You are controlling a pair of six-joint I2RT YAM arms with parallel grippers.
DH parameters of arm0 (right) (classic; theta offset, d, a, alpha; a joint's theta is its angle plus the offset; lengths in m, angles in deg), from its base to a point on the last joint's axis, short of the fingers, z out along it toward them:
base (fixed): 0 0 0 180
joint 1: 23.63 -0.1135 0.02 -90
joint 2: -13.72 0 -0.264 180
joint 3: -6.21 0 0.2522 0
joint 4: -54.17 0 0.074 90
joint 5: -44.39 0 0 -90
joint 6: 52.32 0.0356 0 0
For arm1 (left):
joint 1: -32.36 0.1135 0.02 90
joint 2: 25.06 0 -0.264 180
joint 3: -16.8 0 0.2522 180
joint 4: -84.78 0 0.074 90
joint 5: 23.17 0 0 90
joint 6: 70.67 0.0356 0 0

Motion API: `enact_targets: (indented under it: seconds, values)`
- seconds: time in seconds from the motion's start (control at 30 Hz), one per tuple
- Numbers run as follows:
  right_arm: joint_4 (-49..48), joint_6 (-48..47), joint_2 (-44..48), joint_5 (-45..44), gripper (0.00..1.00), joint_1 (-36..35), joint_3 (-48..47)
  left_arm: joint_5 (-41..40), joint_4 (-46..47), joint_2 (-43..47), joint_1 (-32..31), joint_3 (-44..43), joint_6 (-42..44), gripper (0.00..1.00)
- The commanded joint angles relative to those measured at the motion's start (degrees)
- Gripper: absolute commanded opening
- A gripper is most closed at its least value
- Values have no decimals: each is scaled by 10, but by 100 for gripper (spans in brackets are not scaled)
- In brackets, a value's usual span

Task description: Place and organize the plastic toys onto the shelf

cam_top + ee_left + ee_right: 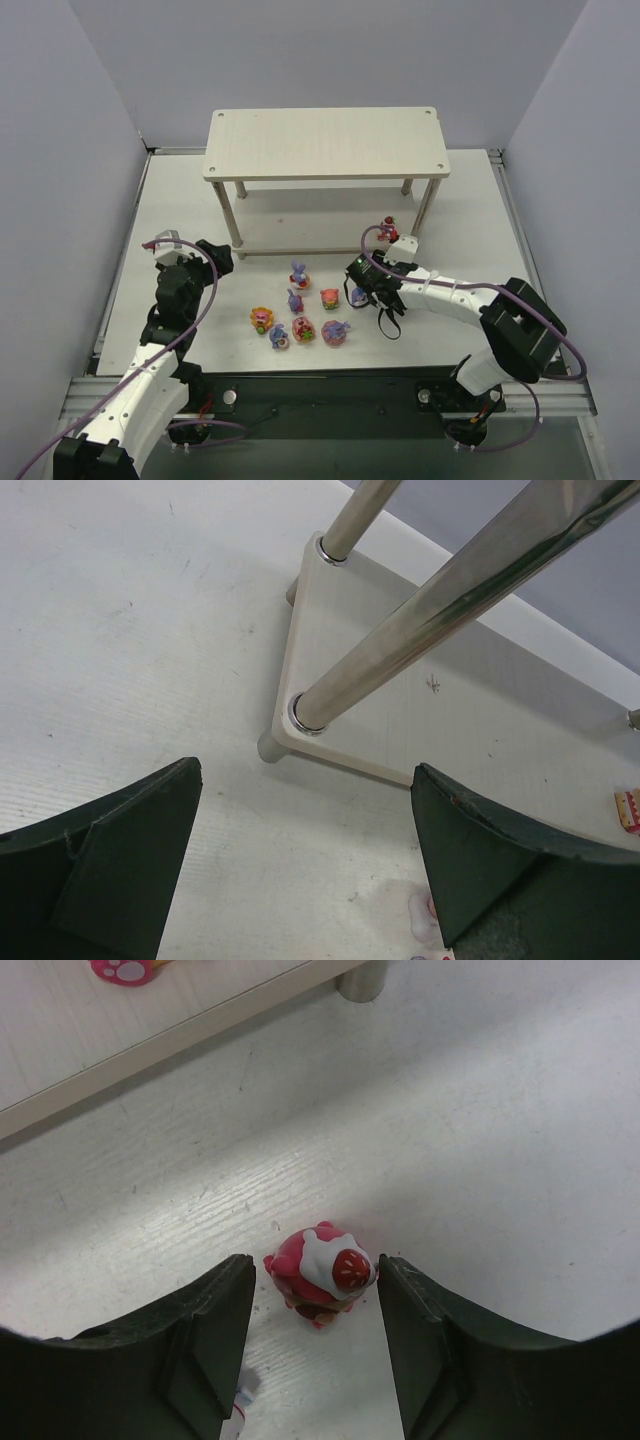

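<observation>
The pale wood two-tier shelf (325, 143) stands at the back. My right gripper (395, 250) is low in front of its right front leg, open. In the right wrist view its jaws (316, 1268) stand either side of a red-pink round toy with a strawberry on top (322, 1278), which sits on the table, not gripped. A red toy (387, 226) stands on the lower tier (60, 1040). Several bunnies and round toys (304, 330) sit on the table in front. My left gripper (215, 256) is open and empty (305, 860) near the shelf's left front leg (430, 610).
Grey walls close in the table on the left, right and back. The shelf's right front foot (362, 980) is just beyond the strawberry toy. A pale toy base (422, 916) shows by my left gripper's right finger (500, 870).
</observation>
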Motion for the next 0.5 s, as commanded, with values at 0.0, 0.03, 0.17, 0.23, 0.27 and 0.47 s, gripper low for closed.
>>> enact_targets:
  seconds: [0.0,0.03,0.17,0.23,0.27,0.47]
  values:
    - [4,-1,-15,-29,52,6,-17,-5,11,-2,2,-20,6,96]
    - [4,0,-17,-29,51,5,-16,-5,11,-2,3,-20,8,96]
    - [4,3,-21,-27,49,6,-12,-6,11,-3,3,-20,8,96]
    - [4,5,-23,-27,47,6,-11,-6,11,-3,3,-20,7,96]
    - [4,5,-23,-28,45,6,-9,-6,11,-4,2,-20,8,96]
    - [4,-4,-15,-34,18,6,-9,-6,12,-4,2,-20,7,96]
